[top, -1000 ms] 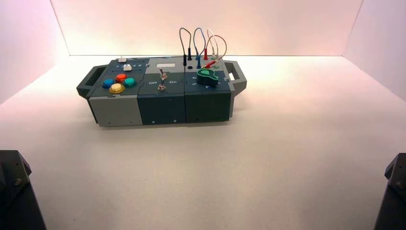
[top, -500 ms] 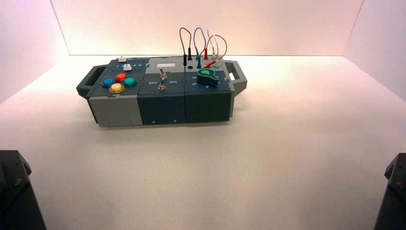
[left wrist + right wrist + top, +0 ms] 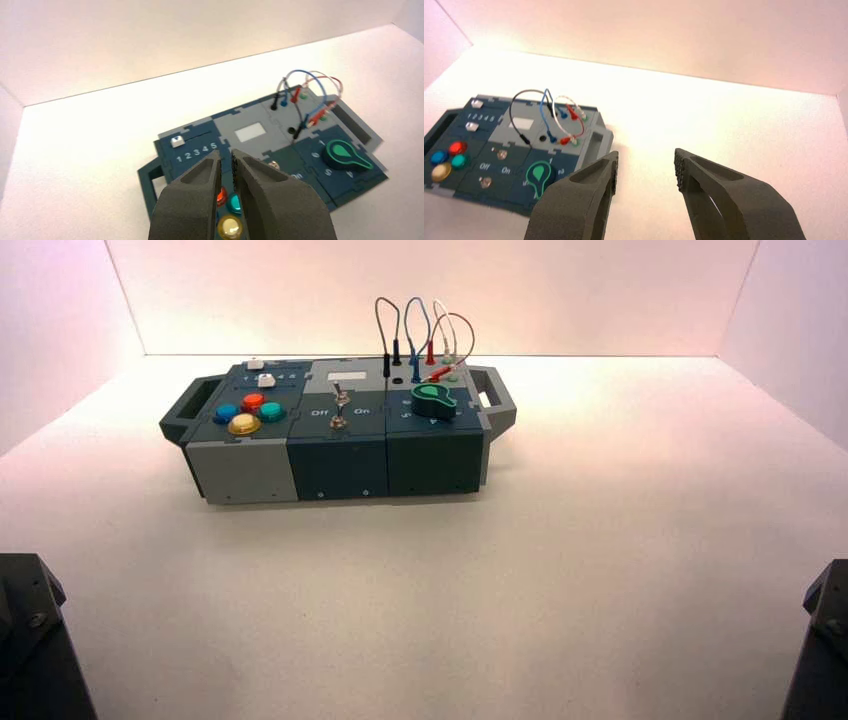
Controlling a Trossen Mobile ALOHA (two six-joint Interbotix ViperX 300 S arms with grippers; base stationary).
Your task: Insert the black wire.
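The left gripper [image 3: 227, 154] was near the robot, left of the box [image 3: 243, 472], its fingers all but together and nothing caught between them. The right gripper [image 3: 646, 155] was near and to the right, its jaws spread wide and likewise empty. Both arms had shifted a little over the last second, but neither had reached the wires.

Farther off, the box sat as it had, with its green knob [image 3: 433, 401] toward the right and nearer than the sockets. Beyond the knob, the open black socket [image 3: 543, 138] of the nearer row stood unfilled. Just to its left was the loose plug [image 3: 525, 139] of the black wire [image 3: 510, 114]; whether its tip touched the panel could not be told. The wire looped up and away to its other plug [image 3: 396, 352], seated in the far row at the left of the blue lead [image 3: 427, 320].

With nothing changed at that end, the insertion looked half made. The right gripper, already apart, seemed the likelier one to take the loose plug; the next move called for a clean grip that left the blue lead alone.
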